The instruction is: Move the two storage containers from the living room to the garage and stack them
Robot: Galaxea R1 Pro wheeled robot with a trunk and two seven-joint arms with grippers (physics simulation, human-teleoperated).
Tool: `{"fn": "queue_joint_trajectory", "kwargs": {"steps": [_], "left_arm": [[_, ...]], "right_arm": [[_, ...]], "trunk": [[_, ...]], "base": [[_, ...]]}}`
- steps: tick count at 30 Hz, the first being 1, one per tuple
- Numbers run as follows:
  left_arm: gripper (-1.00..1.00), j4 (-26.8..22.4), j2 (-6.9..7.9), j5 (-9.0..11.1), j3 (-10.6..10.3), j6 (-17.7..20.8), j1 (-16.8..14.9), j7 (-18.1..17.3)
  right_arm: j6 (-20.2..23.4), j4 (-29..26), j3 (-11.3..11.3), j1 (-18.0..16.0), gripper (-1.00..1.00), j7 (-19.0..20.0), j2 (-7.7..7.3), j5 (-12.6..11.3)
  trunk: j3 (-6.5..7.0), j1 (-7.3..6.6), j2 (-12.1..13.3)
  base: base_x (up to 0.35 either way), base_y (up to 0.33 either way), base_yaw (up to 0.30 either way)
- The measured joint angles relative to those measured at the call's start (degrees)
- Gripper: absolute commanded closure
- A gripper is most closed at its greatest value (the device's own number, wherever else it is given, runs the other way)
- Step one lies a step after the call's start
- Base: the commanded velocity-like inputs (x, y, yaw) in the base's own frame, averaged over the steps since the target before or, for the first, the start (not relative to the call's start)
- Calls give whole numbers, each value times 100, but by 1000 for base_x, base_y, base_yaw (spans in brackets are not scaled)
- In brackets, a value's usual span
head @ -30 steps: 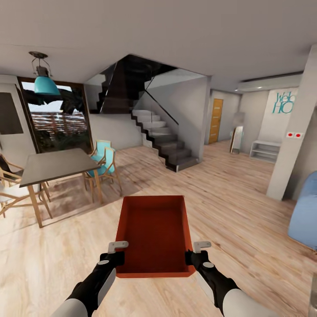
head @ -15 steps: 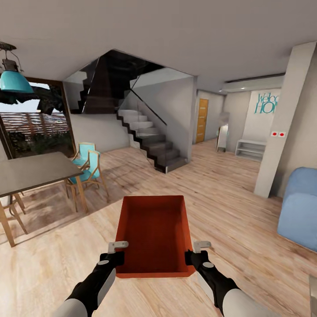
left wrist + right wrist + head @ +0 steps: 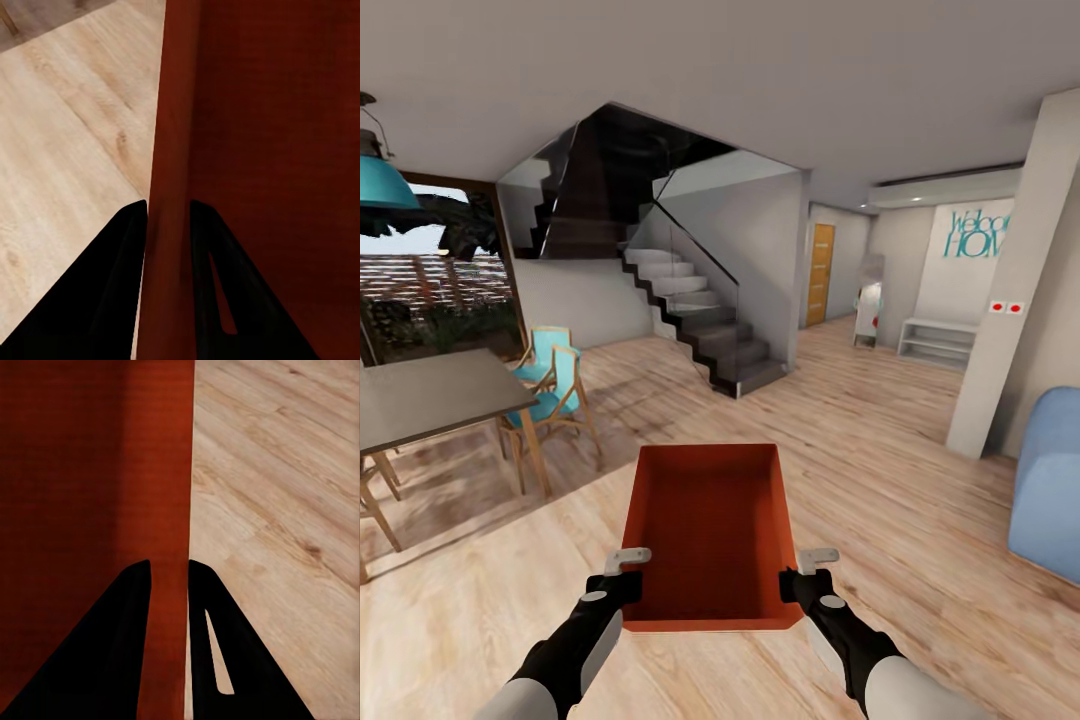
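One red-orange storage container (image 3: 710,530) hangs in front of me above the light wood-plank floor, open side up and empty. My left gripper (image 3: 628,578) is shut on its left wall near the closest corner. In the left wrist view the two dark fingers (image 3: 112,292) pinch that red wall (image 3: 169,187). My right gripper (image 3: 800,576) is shut on the right wall. The right wrist view shows its fingers (image 3: 124,645) clamped on the wall (image 3: 161,495).
A dining table (image 3: 420,400) with teal chairs (image 3: 550,385) stands at the left. A dark staircase (image 3: 700,320) rises straight ahead, with a hallway and orange door (image 3: 820,275) to its right. A pale pillar (image 3: 1010,300) and a blue armchair (image 3: 1050,480) stand at the right.
The whole view has swung right, then slightly back left, as my base turns. The table slid towards the left edge. The container and both grippers keep their hold.
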Motion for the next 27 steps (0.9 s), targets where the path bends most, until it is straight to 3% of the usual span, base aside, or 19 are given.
{"fn": "queue_joint_trajectory", "kwargs": {"steps": [6,27], "left_arm": [[100,1,0,1,-4,-7,-1,-1],[100,4,-5,-5,1,-9,-2,1]], "right_arm": [[-7,0,-7,1,100,1,0,4],[-6,-2,-3,2,100,2,-4,-2]], "trunk": [[0,0,0],[0,0,0]], "base": [[324,0,-56],[324,0,-277]]}}
